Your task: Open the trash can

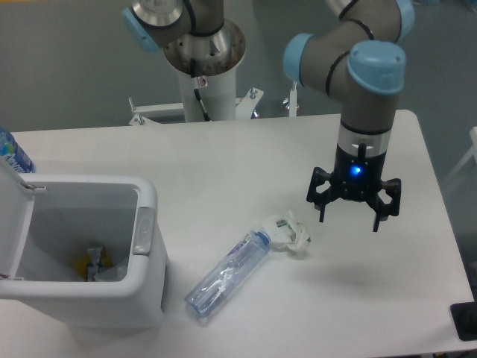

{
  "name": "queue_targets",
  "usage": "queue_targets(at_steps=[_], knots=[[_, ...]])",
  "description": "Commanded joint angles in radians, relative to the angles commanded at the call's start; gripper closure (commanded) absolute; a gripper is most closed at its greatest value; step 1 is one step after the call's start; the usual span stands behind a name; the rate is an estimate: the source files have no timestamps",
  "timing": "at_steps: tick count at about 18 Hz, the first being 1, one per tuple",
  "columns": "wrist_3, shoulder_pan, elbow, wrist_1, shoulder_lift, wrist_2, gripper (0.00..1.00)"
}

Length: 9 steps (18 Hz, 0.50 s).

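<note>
White table (223, 160), trash can (82, 291) lid up, fingers (323, 212) spread

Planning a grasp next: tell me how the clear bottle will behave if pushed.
The bottle lies on its side, so it would likely roll. It looks empty and thin-walled, probably light and easily dented. Its smooth plastic may slip in the hand.

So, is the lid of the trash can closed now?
No, the trash can is open: its lid stands up at the left and rubbish shows inside.
</note>
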Motion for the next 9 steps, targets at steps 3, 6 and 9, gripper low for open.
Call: queue_targets(at_steps=[3, 6, 9], knots=[[0.066, 0.000, -0.011, 0.000, 0.000, 0.037, 0.00], [0.072, 0.000, -0.020, 0.000, 0.000, 0.062, 0.00], [0.072, 0.000, -0.029, 0.003, 0.002, 0.071, 0.00]])
